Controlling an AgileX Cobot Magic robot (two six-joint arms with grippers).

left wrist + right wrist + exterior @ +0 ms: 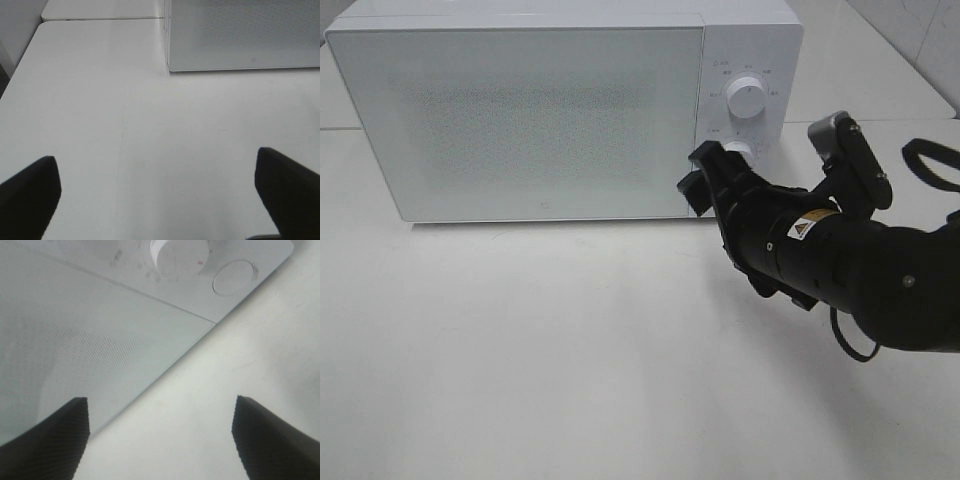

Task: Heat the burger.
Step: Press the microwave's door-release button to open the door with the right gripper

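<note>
While the burger shows in none of the views, the right gripper [703,180] hangs with its black jaws spread and nothing between them. It sits just off the lower right corner of the frosted glass door [75,340] of the boxy white microwave oven [520,110], and that door is closed. At about one o'clock from the gripper in the high view sits the lower white dial [740,150]. The wrist view also shows a flat round push-button [234,276] close by. The left gripper [156,160] is likewise spread and empty, hovering over bare table near the oven's front corner.

Whether the burger lies behind that door I cannot tell, since nothing shows through the frosted glass. By judgement, a burger is light, soft and stacked in loose layers, so a hard pinch would squash it or shear it apart. A gentle hold across the sides of the bun, low enough to catch the bottom half, looks safest.

Outward, the smooth matte white tabletop [570,350] runs level from the oven at twelve o'clock down to six. A second white table [100,9] butts against it behind, and pale tiles [910,30] show at one o'clock.
</note>
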